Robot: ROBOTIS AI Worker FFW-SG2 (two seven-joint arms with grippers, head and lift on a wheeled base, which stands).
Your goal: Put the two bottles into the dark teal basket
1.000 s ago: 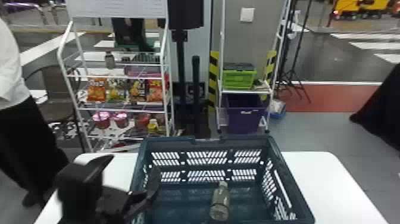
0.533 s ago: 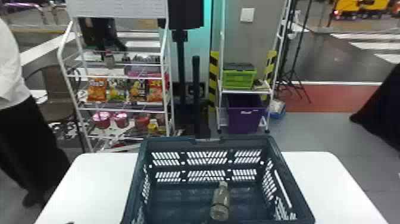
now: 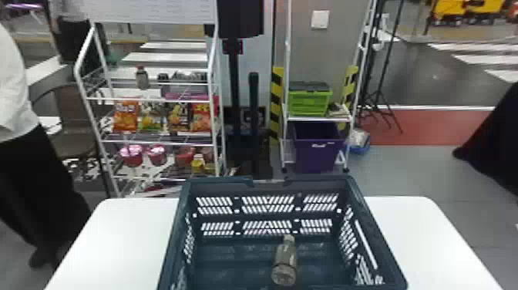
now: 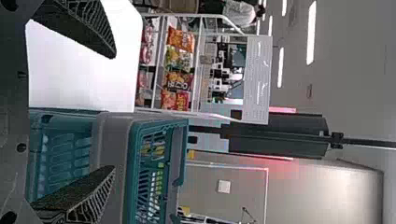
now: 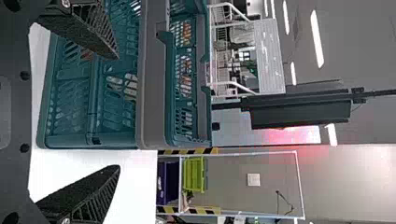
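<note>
Across the bottom of the head view, lvl w/ nothing fancy: white table [image 3: 115, 239]. Behind it on the left is a wire rack [image 3: 154, 11], plus a smaller shelf [image 3: 317, 118] straight back. Basket [image 3: 216, 185] sits on the table, approx. mid, open side up. Purple bin [image 3: 314, 158] is on the bottom of the smaller shelf, green crate [image 3: 308, 102] w/ a dark lid right above it.

L gripper [image 4: 114, 111] in its wrist cam: fingers spread wide, nothing in its grip, 1 finger seen against the table, the other against the basket. R gripper [image 5: 117, 112] is the same deal, i.e. wide apart & empty, again 1 finger vs. basket and 1 vs. table.

Chip bags [image 3: 125, 115] stand in a row on the rack w/ pink-topped cups [image 3: 131, 154] a level below. Bottle [image 3: 285, 258] is lying on the basket floor, a bit right of ctr, cap end toward the far wall. Red-capped bottle [image 3: 142, 79] stands upright on the rack, above the chips fwiw.
</note>
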